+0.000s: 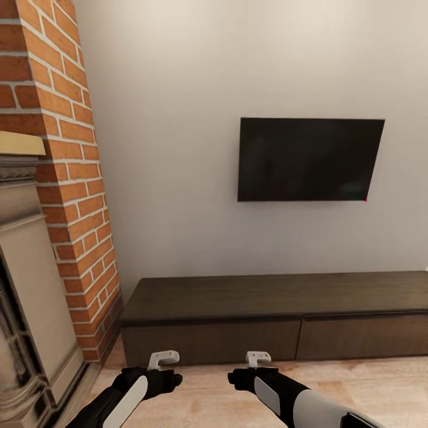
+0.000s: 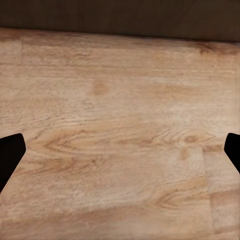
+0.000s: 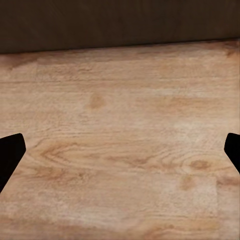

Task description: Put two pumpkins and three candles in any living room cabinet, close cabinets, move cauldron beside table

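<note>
From the head view, a brick fireplace [image 1: 65, 178] stands at far left, then the long dark-brown cabinet [image 1: 273, 321] runs along the wall with its drawer fronts shut, under a black wall-mounted screen [image 1: 309, 159]. Low in front, the left gripper [image 1: 159, 371] and right gripper [image 1: 252, 371] hang over the wood floor [image 1: 380, 386], apart from the cabinet. Each wrist view adds what the head view lacks: black fingertips [image 2: 9, 157] [image 3: 9, 157] spread wide at opposite edges, nothing between them, bare planks below and the cabinet's base beyond.
</note>
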### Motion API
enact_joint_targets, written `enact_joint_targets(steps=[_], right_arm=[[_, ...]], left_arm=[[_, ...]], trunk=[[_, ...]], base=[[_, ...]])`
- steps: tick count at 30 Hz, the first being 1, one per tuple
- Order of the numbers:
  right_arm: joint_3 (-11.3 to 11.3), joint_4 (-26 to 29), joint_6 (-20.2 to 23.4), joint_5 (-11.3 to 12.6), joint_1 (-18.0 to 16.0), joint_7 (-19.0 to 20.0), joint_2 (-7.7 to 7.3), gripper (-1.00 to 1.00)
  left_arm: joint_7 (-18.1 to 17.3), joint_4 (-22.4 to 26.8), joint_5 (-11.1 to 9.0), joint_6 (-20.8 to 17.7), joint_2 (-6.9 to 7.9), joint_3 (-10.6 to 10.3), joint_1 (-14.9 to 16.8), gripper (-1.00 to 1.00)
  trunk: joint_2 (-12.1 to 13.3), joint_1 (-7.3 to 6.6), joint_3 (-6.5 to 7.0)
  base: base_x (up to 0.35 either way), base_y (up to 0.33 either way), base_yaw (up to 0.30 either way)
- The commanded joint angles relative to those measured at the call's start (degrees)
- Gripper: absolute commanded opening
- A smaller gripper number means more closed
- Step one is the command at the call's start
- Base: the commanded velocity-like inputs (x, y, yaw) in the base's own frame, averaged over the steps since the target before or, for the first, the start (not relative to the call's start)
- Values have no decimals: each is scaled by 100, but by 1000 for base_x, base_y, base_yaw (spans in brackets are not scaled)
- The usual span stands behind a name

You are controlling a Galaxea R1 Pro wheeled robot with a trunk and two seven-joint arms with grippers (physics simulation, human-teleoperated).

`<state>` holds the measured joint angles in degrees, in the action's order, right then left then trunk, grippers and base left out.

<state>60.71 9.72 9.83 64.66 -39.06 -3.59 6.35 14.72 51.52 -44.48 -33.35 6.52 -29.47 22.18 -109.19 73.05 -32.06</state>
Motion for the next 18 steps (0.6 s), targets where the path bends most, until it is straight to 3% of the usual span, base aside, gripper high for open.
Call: enact_joint_targets(steps=[1, 9, 18], right_arm=[[38, 12, 19, 39, -5, -37, -2, 100], [46, 12, 19, 42, -5, -28, -2, 100], [46, 12, 25, 30, -5, -35, -9, 100]], left_arm=[[54, 9, -60, -5, 7, -24, 5, 100], [53, 8, -60, -5, 7, -27, 5, 100], [55, 8, -60, -5, 7, -31, 5, 100]], trunk=[[38, -23, 12], [359, -199, 155], [720, -397, 292]], base=[[-2, 0, 0], [-18, 0, 0], [-153, 0, 0]])
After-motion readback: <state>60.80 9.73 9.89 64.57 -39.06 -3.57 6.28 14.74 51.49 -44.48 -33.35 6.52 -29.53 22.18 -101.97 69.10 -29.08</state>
